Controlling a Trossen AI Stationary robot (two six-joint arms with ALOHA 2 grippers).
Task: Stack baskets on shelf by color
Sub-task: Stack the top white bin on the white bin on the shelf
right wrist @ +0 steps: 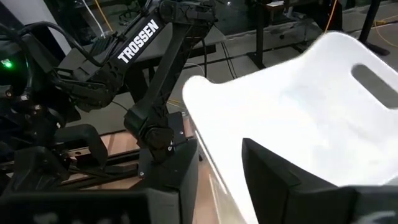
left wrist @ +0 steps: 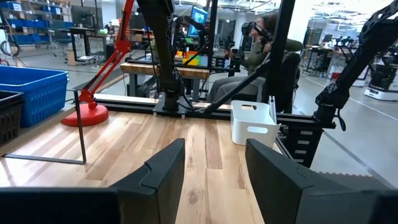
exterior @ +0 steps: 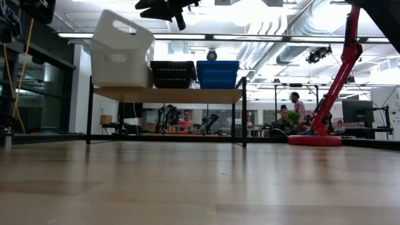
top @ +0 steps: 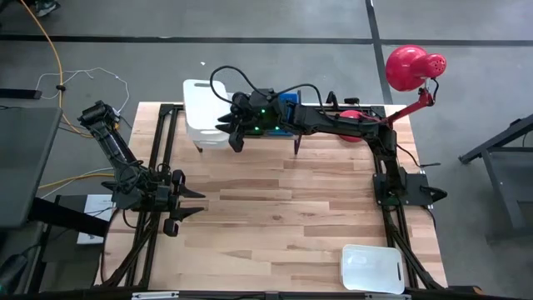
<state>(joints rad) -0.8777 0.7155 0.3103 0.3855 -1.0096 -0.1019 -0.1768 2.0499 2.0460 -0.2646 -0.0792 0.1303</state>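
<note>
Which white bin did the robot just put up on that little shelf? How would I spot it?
Find the low shelf at the table's far edge. Three bins sit along it: a white basket at one end, then a black basket, then a blue basket. The white one is taller, solid-walled and tilted; the right gripper hovers above it.

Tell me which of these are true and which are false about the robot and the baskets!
1. A white basket sits tilted on the shelf. True.
2. The blue basket is on the floor under the shelf. False: it stands on top of the shelf, beside the black basket.
3. The right claw is above the white basket on the shelf. True.
4. The left claw is holding a basket. False: it is open and empty, off at the table's left side.
5. A second white basket lies near the table's front right corner. True.
6. The red lamp stands on the shelf. False: it stands beside it.
</note>
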